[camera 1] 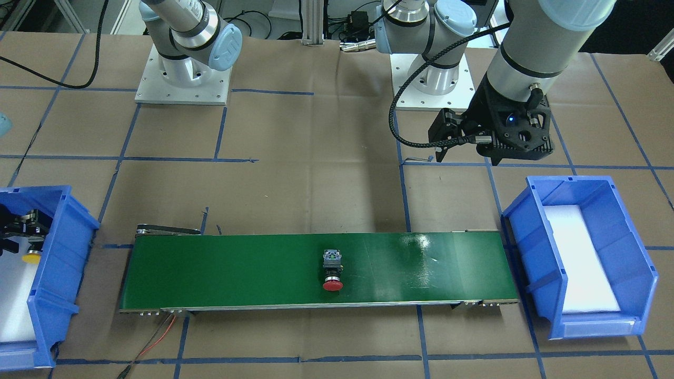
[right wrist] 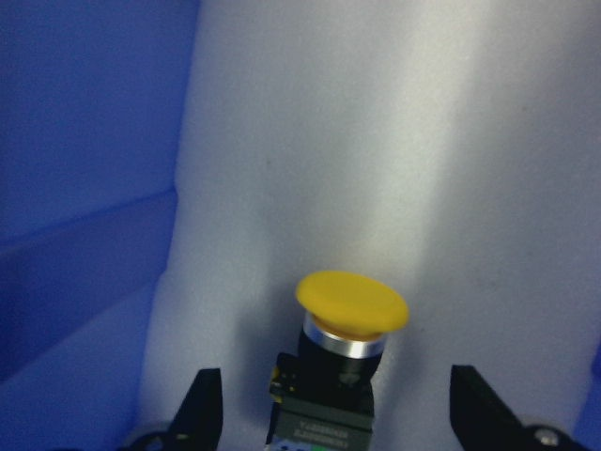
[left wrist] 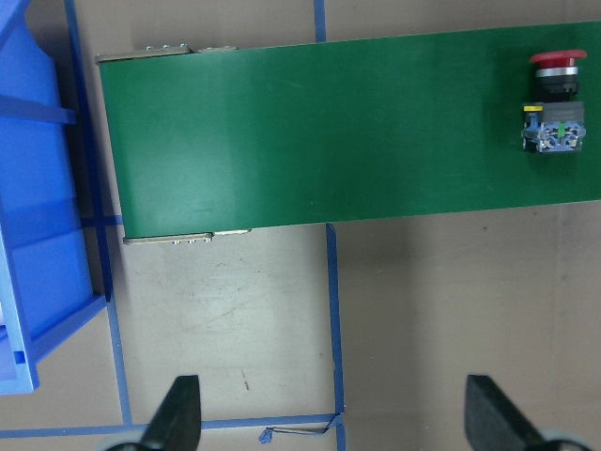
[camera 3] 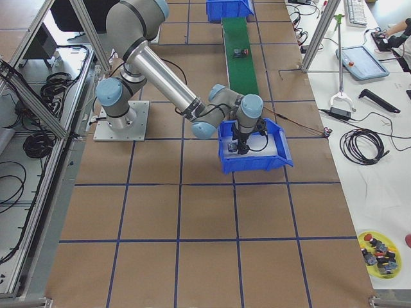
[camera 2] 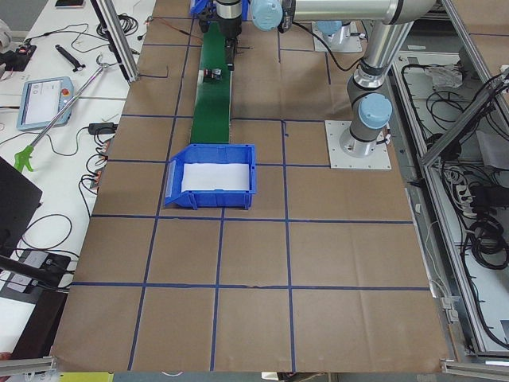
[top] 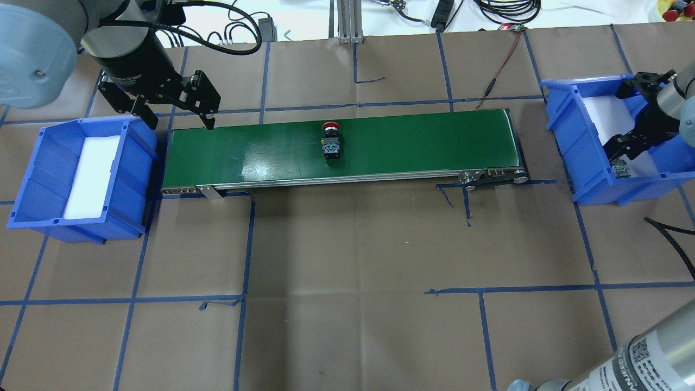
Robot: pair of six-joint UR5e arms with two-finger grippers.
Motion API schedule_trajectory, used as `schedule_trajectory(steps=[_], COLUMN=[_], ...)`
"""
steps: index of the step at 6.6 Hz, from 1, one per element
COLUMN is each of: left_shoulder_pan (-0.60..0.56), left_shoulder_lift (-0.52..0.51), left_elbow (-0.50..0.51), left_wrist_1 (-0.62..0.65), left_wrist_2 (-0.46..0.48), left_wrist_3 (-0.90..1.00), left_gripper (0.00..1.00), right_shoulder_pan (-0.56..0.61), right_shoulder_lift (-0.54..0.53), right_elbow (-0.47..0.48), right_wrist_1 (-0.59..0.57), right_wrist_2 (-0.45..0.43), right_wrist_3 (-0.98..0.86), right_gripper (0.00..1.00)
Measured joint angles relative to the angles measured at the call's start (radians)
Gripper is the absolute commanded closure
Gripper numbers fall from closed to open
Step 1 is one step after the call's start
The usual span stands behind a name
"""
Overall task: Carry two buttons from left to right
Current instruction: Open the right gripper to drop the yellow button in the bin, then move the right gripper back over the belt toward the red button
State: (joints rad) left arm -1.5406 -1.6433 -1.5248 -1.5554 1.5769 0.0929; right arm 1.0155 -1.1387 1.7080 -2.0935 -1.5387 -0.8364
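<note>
Front view, red button (camera 1: 332, 271): lies on its side about mid-length of the green conveyor belt (camera 1: 237, 268), cap toward the belt's near edge, contact block toward the robot.
Front view, left end effector (camera 1: 466, 156): hangs over the bench (camera 1: 316, 173) behind the belt's end nearest the left bin (camera 1: 532, 221), holding nothing.
Front view, right end effector (camera 1: 18, 239): down inside the right bin (camera 1: 63, 247), partly cut off by the view's edge.
Front view, yellow button (camera 1: 31, 258): its cap shows just below the right end effector, over the white foam (camera 1: 13, 300).
Overhead, left end effector: fingers spread wide between the left bin's far corner and the belt's far left corner, gripping nothing.
Overhead, yellow button: its grey contact block shows at the right end effector's tip, near the right bin's front wall.
Left wrist, left end effector: both fingertips stand well apart at the bottom edge, bare bench between them; the red button is at upper right on the belt.
Right wrist, right end effector: fingers parted on either side of the yellow button, a gap on each side, touching neither.
Right wrist, yellow button: rests against the white foam, cap pointing away from the camera.
Right side view, near arm: reaches down into the right bin; the red button shows small on the belt beyond.
Left side view, left bin: foam-lined, at the belt's near end.
</note>
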Motion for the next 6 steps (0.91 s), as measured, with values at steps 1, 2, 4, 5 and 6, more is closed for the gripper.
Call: schedule_trajectory(steps=[1,2,4,5,6], left_shoulder_pan=[0.0,0.0,0.0,0.001,0.0], left_shoulder_lift=[0.0,0.0,0.001,0.001,0.0], left_elbow=[0.0,0.0,0.0,0.0,0.0], left_wrist_1=[0.0,0.0,0.0,0.0,0.0], left_wrist_2=[0.0,0.0,0.0,0.0,0.0], left_wrist_3=[0.0,0.001,0.001,0.001,0.001], left_gripper=[0.0,0.0,0.0,0.0,0.0], right_shoulder_pan=[0.0,0.001,0.006,0.019,0.044], right_shoulder_lift=[-0.011,-0.031,-0.1,-0.131,-0.149], right_elbow=[-0.022,-0.042,-0.09,-0.136,-0.198], right_wrist_1=[0.005,0.024,0.126,0.188,0.278], right_wrist_2=[-0.001,-0.002,-0.001,-0.002,-0.002], right_wrist_3=[0.005,0.015,0.105,0.173,0.234], right_gripper=[0.01,0.0,0.0,0.0,0.0])
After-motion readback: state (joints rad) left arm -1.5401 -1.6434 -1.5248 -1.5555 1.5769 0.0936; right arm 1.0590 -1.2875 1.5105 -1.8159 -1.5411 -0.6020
